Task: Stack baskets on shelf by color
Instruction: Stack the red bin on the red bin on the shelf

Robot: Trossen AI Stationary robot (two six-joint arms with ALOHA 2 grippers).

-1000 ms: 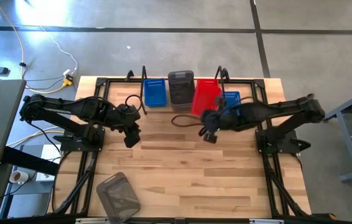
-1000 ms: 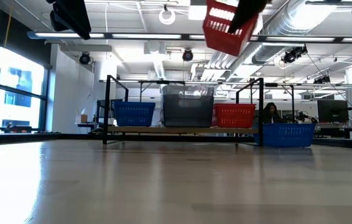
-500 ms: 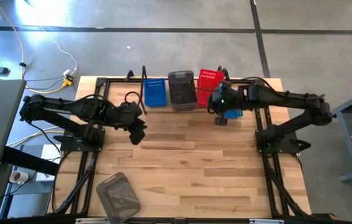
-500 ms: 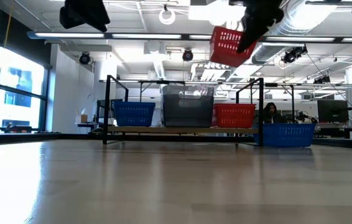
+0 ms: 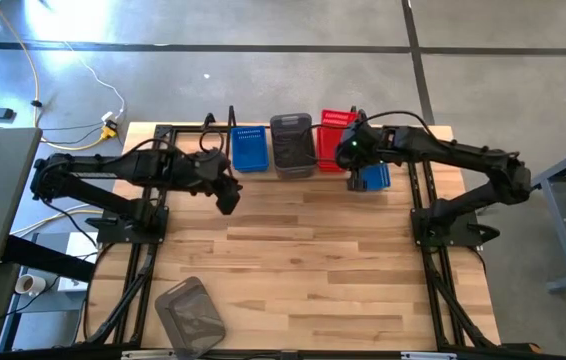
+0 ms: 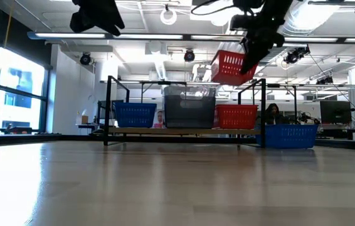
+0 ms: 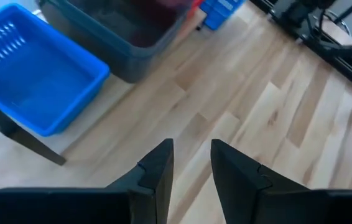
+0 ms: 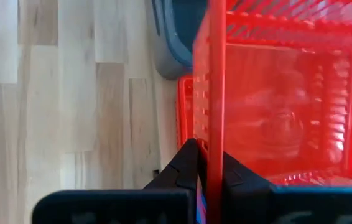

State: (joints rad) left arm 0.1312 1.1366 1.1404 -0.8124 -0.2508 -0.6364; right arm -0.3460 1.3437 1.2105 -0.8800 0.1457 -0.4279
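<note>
While the right gripper (image 8: pixel 208 163) pinches one thin wall of the red basket (image 6: pixel 230 65), it hangs tilted in the air just above the red one on the shelf (image 6: pixel 184 130). It looks light, stiff and slick; a rim grip suits. The left gripper (image 7: pixel 191 163) hovers open, empty.

From above, the right gripper (image 5: pixel 351 152) holds a red basket (image 5: pixel 335 122) over the right end of the shelf (image 5: pixel 231 118), left of which a blue basket (image 5: pixel 250 148) and a grey basket (image 5: pixel 292 144) sit side by side. The left gripper (image 5: pixel 228 196) hangs over the table (image 5: pixel 293 260) in front of the blue basket. Another blue basket (image 5: pixel 375 176) lies just right of the shelf, and a lone grey basket (image 5: pixel 190 312) sits near the table's front left corner.
</note>
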